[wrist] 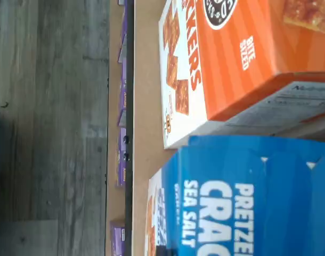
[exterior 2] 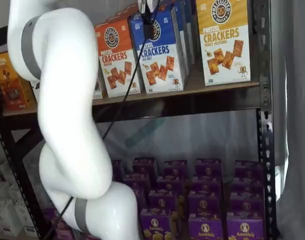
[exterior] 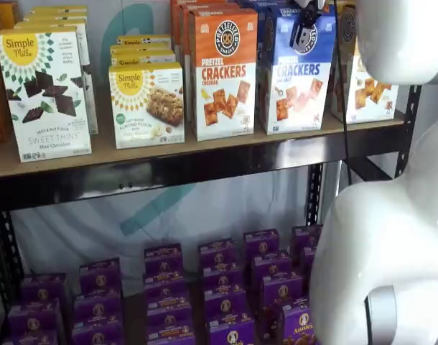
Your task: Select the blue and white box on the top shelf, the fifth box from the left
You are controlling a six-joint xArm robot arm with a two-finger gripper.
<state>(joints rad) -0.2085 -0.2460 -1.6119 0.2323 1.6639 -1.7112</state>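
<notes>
Gripper (exterior: 303,32) sits at the top edge of the blue and white box (exterior: 299,72), jaws clamped on the box top as far as both shelf views show. The box stands upright on the top shelf (exterior: 169,154), front row, with the orange-topped box (exterior: 222,72) just beside it at 9 o'clock and the yellow-topped box (exterior 2: 224,40) at its 3 o'clock, with a gap between. Wrist view: blue lid (wrist: 258,192) close up, orange box alongside. Purple boxes (exterior: 219,287) fill the lower shelf.

The white arm (exterior 2: 67,115) is raised to the top shelf (exterior: 204,154); the claw (exterior: 304,32) is closed on the blue box (exterior: 298,79).
</notes>
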